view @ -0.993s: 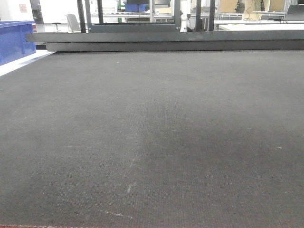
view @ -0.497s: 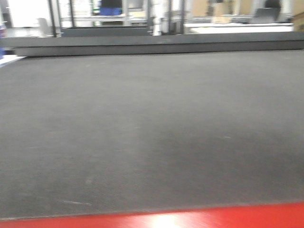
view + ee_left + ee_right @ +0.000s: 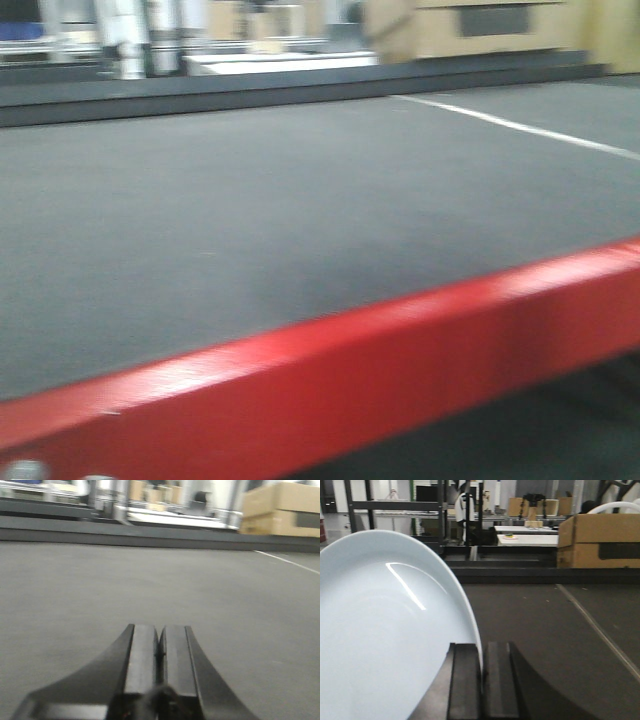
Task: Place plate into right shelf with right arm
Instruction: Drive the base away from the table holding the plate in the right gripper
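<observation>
In the right wrist view the plate [image 3: 380, 630] is white with a pale bluish rim. It stands on edge and fills the left half of the frame. My right gripper [image 3: 483, 646] is shut on its rim, one finger on each face. In the left wrist view my left gripper [image 3: 160, 628] is shut with nothing between its fingers, low over the grey mat [image 3: 75, 595]. Neither gripper nor the plate shows in the blurred front view. I cannot make out the right shelf in any view.
A grey mat [image 3: 250, 200] covers a table with a red front edge [image 3: 400, 340] that runs slanting across the front view. A white line [image 3: 520, 125] crosses the mat at the right. A cardboard box [image 3: 600, 540] and dark racks [image 3: 395, 505] stand beyond.
The front view has swung to the right. The red table edge has come up into the frame, the blue bin at the left has gone out of it, and the cardboard box has appeared.
</observation>
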